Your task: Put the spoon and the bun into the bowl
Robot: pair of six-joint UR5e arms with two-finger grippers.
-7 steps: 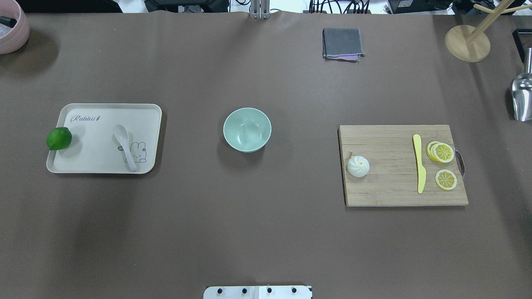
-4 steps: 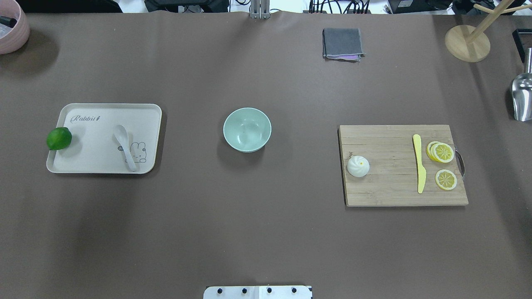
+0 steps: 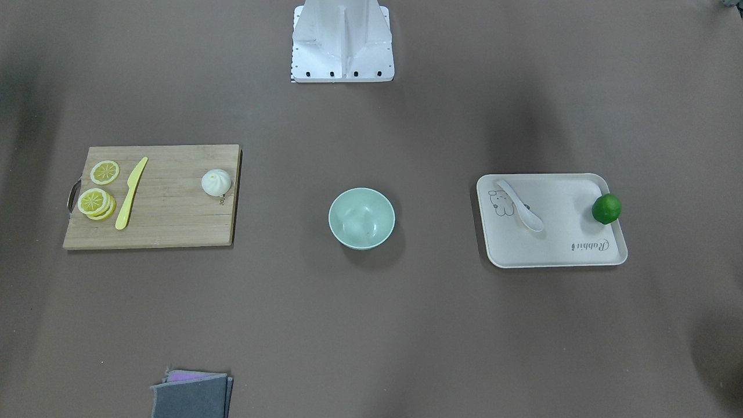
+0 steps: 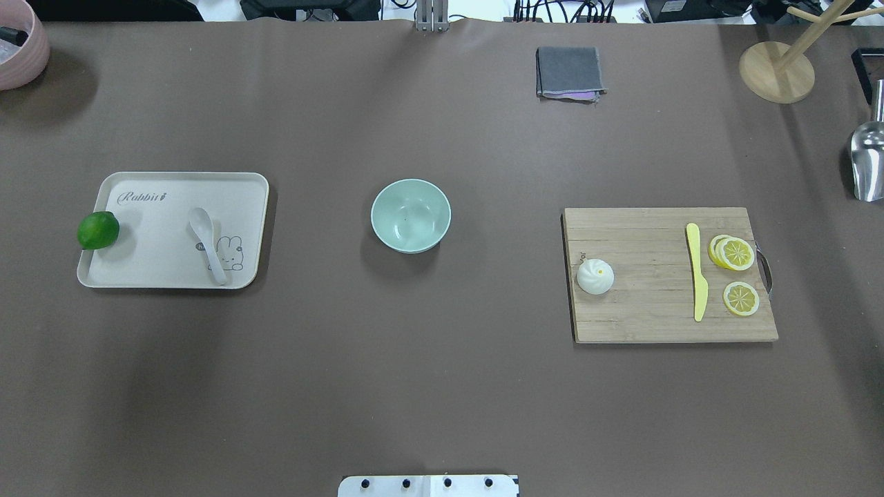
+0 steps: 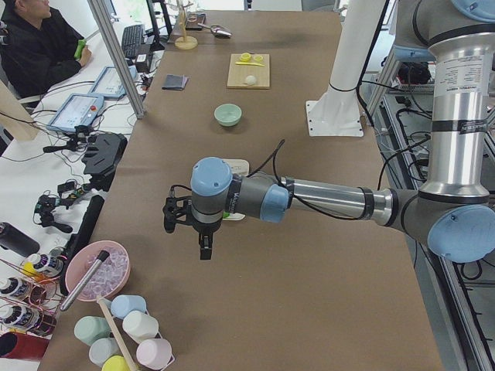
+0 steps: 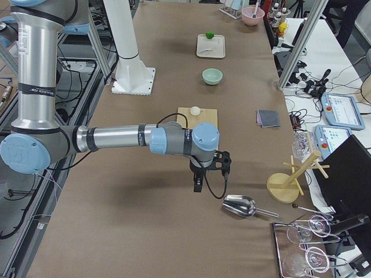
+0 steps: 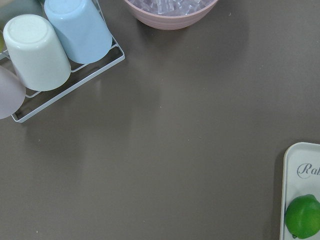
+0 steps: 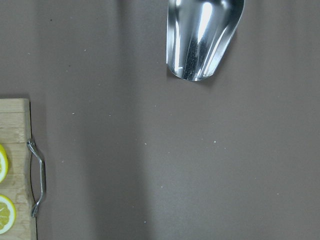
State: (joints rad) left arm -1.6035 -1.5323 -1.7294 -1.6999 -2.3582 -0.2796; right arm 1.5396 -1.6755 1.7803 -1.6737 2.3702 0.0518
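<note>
The left gripper (image 5: pixel 186 232) and right gripper (image 6: pixel 211 174) hang above the table's two ends, their opening impossible to tell from here, while the spoon (image 4: pixel 207 245) lies on the tray (image 4: pixel 159 269), the bun (image 4: pixel 594 276) on the cutting board (image 4: pixel 656 310), and the bowl (image 4: pixel 410 215) between them.

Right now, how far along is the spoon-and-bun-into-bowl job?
Done: nothing. The bowl is empty.
In hand: nothing that shows. The left arm and the right arm hang out toward the table's ends, away from all three items.
Left: everything. The spoon lies on the tray and the bun sits on the cutting board. Both have to go into the bowl.
</note>
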